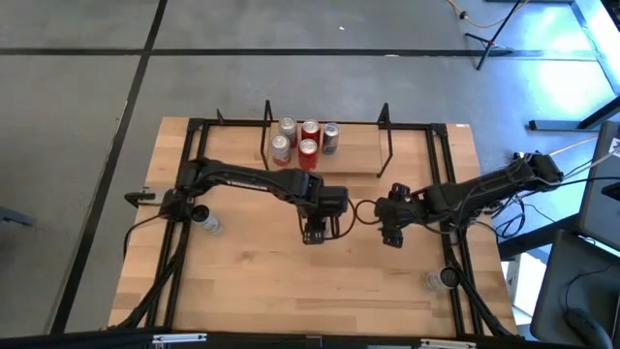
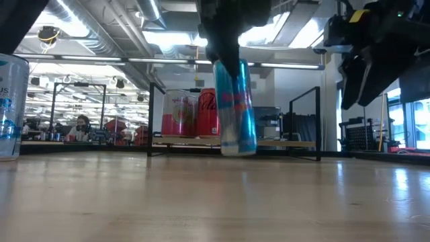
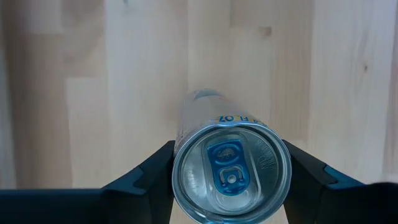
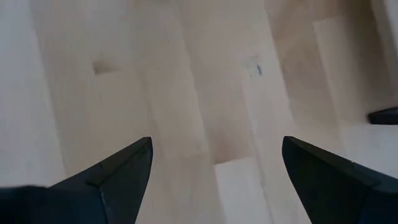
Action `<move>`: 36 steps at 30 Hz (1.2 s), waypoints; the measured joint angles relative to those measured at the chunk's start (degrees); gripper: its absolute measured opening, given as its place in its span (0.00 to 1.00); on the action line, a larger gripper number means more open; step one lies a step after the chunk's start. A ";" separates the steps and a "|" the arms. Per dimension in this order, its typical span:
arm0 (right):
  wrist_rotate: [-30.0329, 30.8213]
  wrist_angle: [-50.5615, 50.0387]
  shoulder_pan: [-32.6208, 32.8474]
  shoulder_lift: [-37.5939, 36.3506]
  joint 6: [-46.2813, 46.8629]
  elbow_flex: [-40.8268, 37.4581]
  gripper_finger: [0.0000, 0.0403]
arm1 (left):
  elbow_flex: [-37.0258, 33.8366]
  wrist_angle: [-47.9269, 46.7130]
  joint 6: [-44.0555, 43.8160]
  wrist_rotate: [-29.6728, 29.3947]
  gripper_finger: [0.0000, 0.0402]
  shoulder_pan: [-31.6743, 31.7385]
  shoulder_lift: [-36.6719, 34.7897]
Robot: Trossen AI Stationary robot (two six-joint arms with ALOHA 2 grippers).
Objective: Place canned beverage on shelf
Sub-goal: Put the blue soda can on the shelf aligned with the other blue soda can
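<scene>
So right now the left gripper [image 1: 316,233] is pinching a slim blue-and-silver can [image 2: 236,107] near its top, one finger on each side, and the low view shows the can hanging a bit tilted with its bottom clear of the table [image 1: 252,291], so I'd call this the carry step: picked up, not yet delivered. It's hovering around the middle of the table, a little toward the far edge. The wrist view looks straight down on the lid and pull tab, fingers hugging both sides. Just beside it, toward the right edge, the right gripper [image 1: 391,233] hangs over bare wood with its fingers spread wide and nothing between them, looks like it's just waiting. Farther back along the far edge sits the shelf [image 1: 354,155], and its left end already has a cluster of five cans [image 1: 302,142], red and pinkish ones and a blue-and-silver one, packed close together. The right part of the board looks free. Next move, I'd guess, is swinging the can out to the far edge, lifting it over the board's lip, and setting it upright in that free stretch without bumping the cluster or the black rod frames at the ends.
</scene>
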 joint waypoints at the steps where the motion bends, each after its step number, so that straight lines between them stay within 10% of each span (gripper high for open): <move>1: -0.61 0.47 -0.22 0.01 -0.04 -0.16 0.85 | 0.00 0.19 0.32 0.88 0.49 0.15 0.42; 22: -1.07 5.97 -0.45 0.04 -0.54 -0.21 0.85 | 0.09 1.87 -1.00 1.76 0.76 -0.37 0.85; 36: -1.06 36.51 -0.43 2.65 -6.70 -4.71 0.85 | 4.04 -11.97 -10.34 -4.12 0.75 -7.77 -5.89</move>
